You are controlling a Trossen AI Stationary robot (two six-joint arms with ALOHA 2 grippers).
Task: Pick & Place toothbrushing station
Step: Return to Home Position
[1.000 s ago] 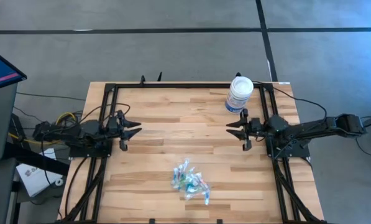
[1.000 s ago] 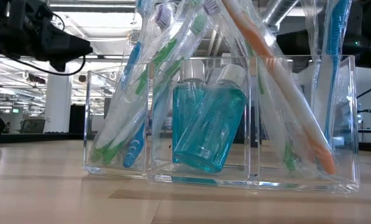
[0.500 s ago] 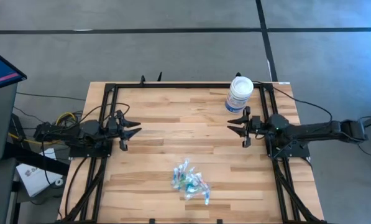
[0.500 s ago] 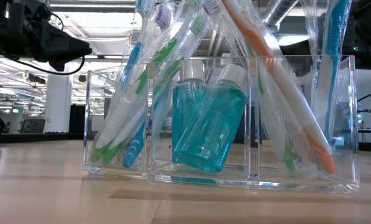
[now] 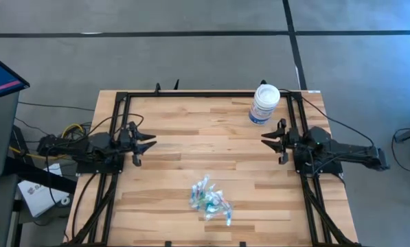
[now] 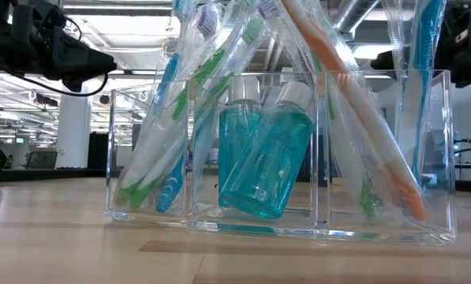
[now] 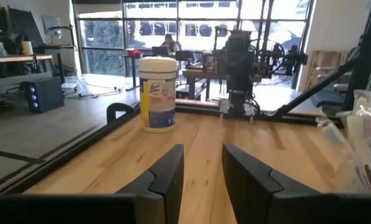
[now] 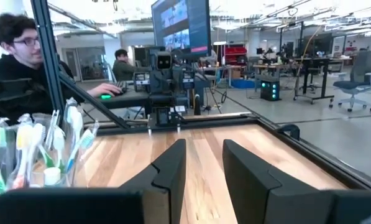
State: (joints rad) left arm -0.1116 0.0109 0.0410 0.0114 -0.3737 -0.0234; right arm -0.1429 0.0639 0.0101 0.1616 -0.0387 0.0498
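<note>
The toothbrushing station (image 5: 209, 200) is a clear plastic tray (image 6: 282, 221) standing by its flat bottom on the wooden table, near the front edge. Wrapped toothbrushes (image 6: 172, 134) and teal bottles (image 6: 265, 162) lean inside it. It also shows in the left wrist view (image 7: 362, 143) and the right wrist view (image 8: 30, 149). My left gripper (image 5: 150, 143) hovers level at the table's left side, open, with nothing between its fingers (image 7: 166, 180). My right gripper (image 5: 266, 139) hovers level at the right side, also open and empty (image 8: 204, 174). Both are far from the station.
A big white tub with a blue label (image 5: 264, 104) stands at the far right, just beyond my right gripper. A black frame (image 5: 191, 95) runs around the table's edges. Bare wood (image 5: 205, 144) lies between the grippers. People sit at desks (image 8: 11, 56) beyond the table.
My right gripper has drawn back a little toward the table's right edge, staying level and open, as its arm folded in. The station has not moved.
</note>
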